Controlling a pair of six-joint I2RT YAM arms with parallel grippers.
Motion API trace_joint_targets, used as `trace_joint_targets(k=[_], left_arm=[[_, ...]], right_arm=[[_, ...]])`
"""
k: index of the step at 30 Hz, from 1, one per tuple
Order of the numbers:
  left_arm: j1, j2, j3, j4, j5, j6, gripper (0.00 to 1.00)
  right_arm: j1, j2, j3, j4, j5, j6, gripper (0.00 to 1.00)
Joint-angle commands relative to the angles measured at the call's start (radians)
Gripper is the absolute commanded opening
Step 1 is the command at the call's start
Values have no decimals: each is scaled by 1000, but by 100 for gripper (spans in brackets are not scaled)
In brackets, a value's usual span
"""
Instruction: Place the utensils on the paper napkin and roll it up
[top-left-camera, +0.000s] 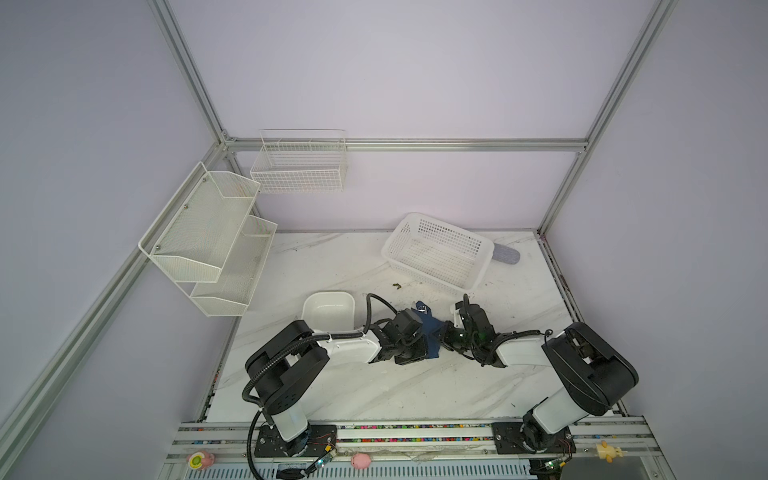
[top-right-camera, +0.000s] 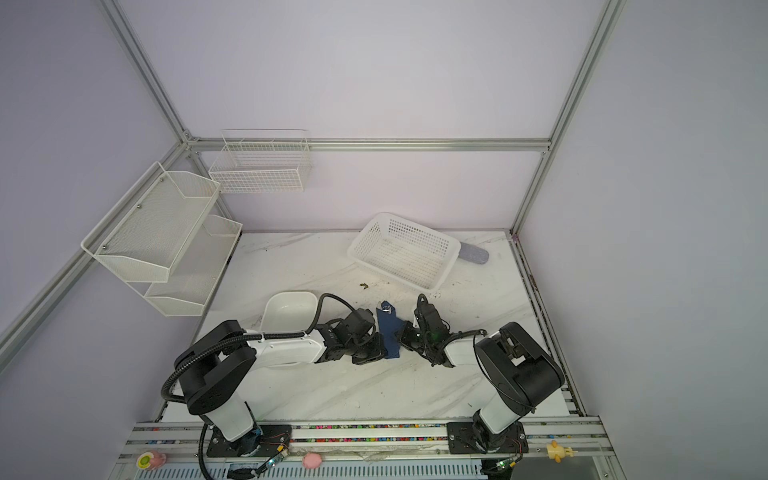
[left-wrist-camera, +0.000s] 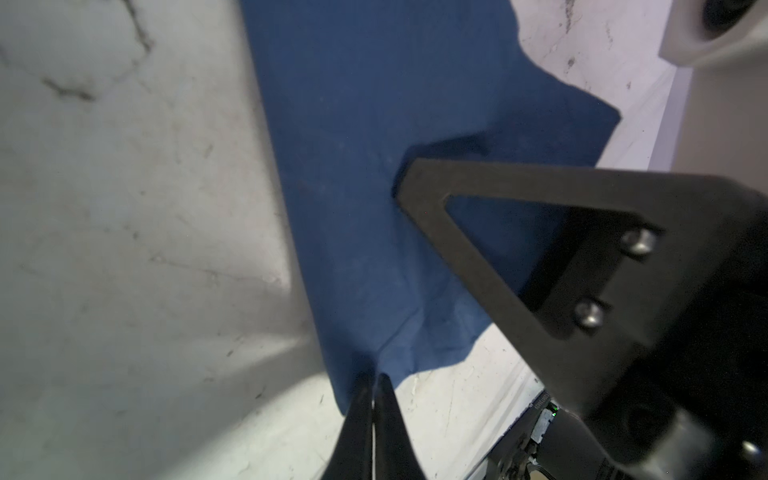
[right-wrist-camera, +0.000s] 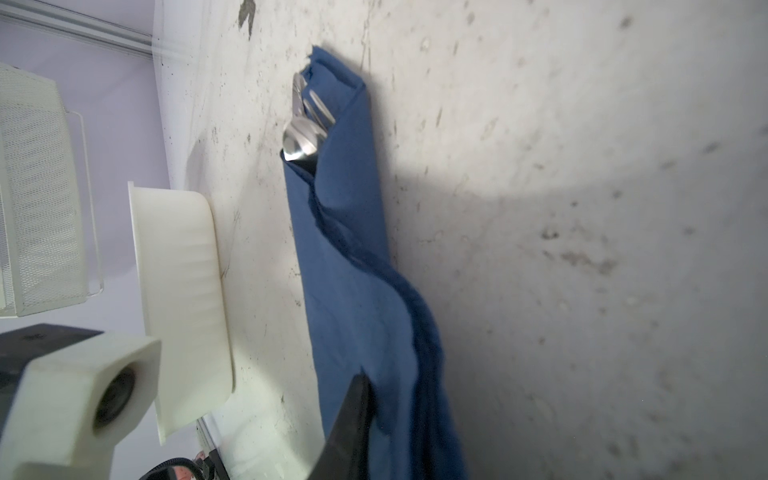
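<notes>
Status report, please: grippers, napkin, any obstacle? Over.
Left gripper shut on paper napkin edge; right gripper seems shut on its loose flap. Napkin half rolled, utensils poke out far end. White dish close by, apart.

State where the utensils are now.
In both top views the utensils sit inside the folded paper napkin, right of the white dish, tips showing.

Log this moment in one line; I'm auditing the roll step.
phase: rolling | napkin: folded over utensils, tips showing | left end effector: shut on napkin edge | right end effector: at napkin, grip unclear
</notes>
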Motion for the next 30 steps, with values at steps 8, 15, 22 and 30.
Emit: trace_joint_targets(k=[8,15,22,30], left_arm=[[-5,20,12,2,26,20,6],[-5,-20,58,2,8,68,8],[-8,-17,82,36,30,100,8],[-9,-50,65,77,7,102,8]], right_arm=[[-10,22,-31,-38,16,8,16],[-9,17,-31,-38,13,11,16],[-10,21,-30,-36,12,8,16],[-9,19,-29,-36,13,10,16]])
